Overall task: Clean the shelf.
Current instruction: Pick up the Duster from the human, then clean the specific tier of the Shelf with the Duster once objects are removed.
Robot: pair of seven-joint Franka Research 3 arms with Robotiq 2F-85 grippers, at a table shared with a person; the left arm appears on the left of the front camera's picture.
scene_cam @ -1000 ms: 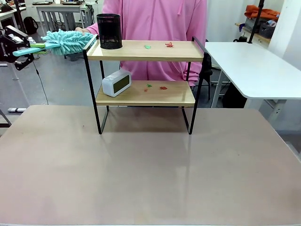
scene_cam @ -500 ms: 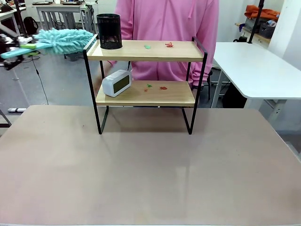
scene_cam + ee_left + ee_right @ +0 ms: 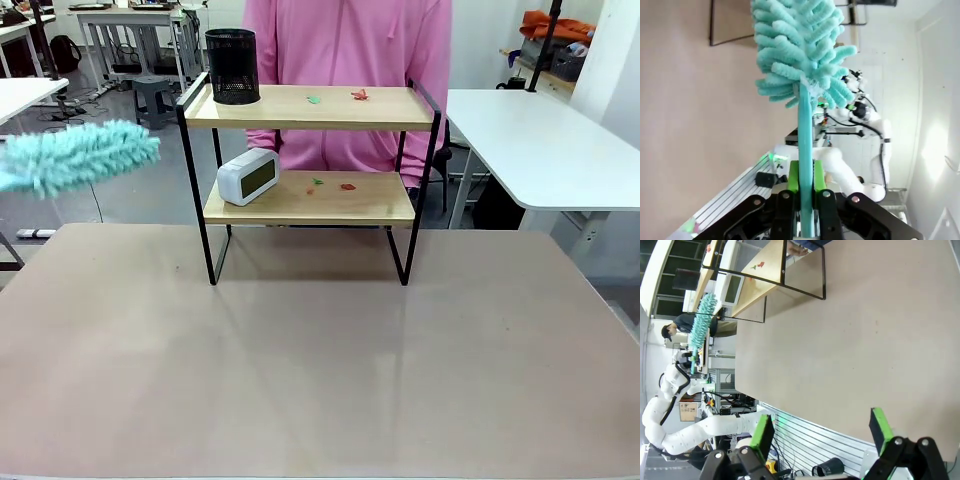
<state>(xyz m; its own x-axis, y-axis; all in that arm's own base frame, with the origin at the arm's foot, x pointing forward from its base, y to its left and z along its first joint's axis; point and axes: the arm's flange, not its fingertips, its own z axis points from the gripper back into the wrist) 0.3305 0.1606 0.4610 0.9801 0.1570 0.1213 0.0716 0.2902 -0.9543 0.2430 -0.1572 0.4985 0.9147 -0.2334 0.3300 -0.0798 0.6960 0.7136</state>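
The shelf (image 3: 380, 108) lies long-axis left-right; left pincer (image 3: 806, 176) clamps the duster (image 3: 795, 50), right pincer (image 3: 820, 428) spread apart.

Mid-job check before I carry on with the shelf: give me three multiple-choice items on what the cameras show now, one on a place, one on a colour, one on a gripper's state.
1. Where on the shelf does the black mesh cup stand?
A. lower board, right end
B. top board, left end
C. top board, middle

2. What colour is the head of the duster?
A. teal
B. yellow
C. grey

3. How is the right gripper?
A. shut on the duster
B. shut on nothing
C. open, holding nothing

Key:
1 B: the front view shows the cup at the top board's left end.
2 A: its fluffy head is teal.
3 C: its green pads stand wide apart over the table; the left gripper clamps the duster's handle.
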